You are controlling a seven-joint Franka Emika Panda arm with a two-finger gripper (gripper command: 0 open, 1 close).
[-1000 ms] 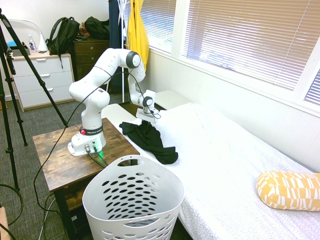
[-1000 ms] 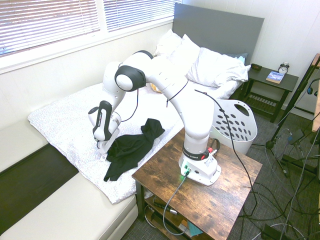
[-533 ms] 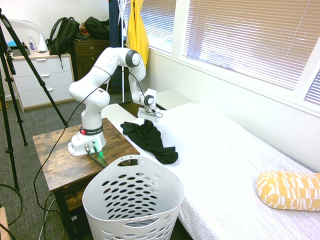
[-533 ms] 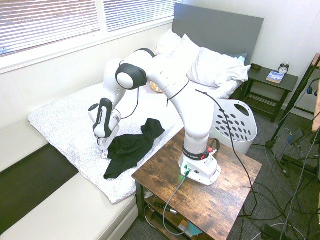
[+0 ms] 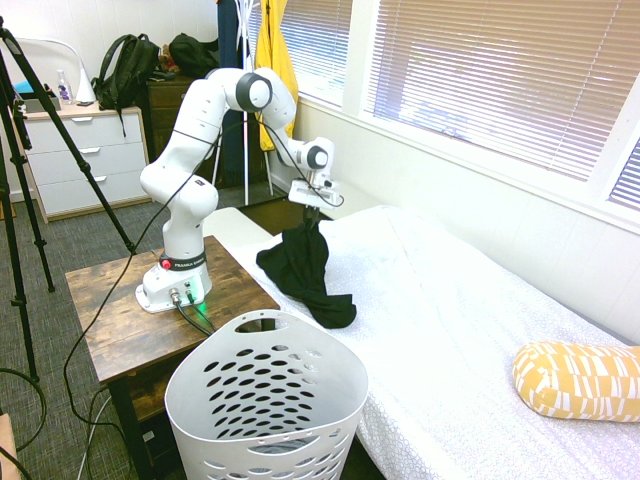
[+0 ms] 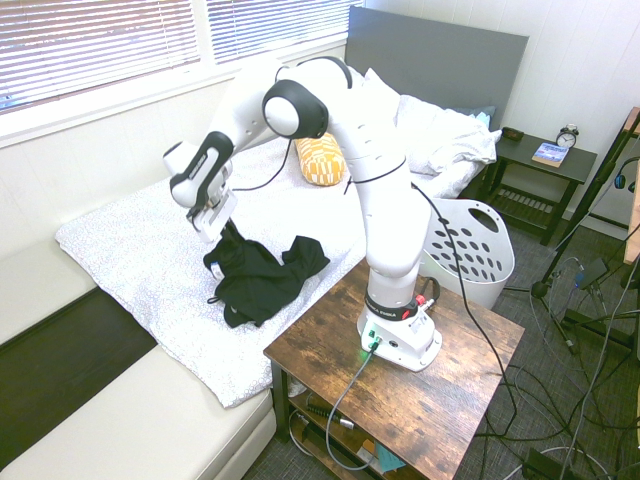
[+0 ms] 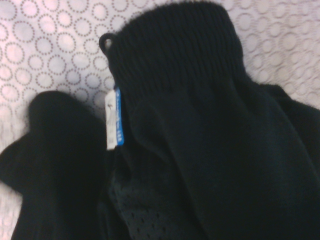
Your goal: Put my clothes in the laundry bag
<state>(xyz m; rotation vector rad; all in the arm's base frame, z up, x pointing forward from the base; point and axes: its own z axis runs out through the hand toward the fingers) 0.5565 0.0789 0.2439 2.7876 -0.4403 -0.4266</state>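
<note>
The clothes (image 5: 303, 270), a limp black garment, hang from my gripper (image 5: 311, 207) with their lower part still resting on the white bedspread. My gripper (image 6: 221, 226) is shut on the upper end of the clothes (image 6: 262, 280), a short way above the bed's foot end. In the wrist view the clothes (image 7: 200, 140) fill most of the picture, showing a ribbed cuff and a small white and blue label. The laundry bag (image 5: 265, 405), a white tub-shaped basket with oval holes, stands on the floor beside the wooden table; it appears as the laundry bag (image 6: 470, 250) past the table.
A wooden side table (image 5: 110, 320) bears the arm's base beside the bed (image 5: 470, 310). A yellow patterned pillow (image 5: 580, 380) lies on the bed. White pillows (image 6: 420, 135) sit at the headboard. A yellow garment (image 5: 275, 65) hangs by the window near a dresser (image 5: 85, 160).
The gripper closed on the black clothes and rose, lifting their upper end off the bedspread. The garment now hangs bunched instead of lying spread flat.
</note>
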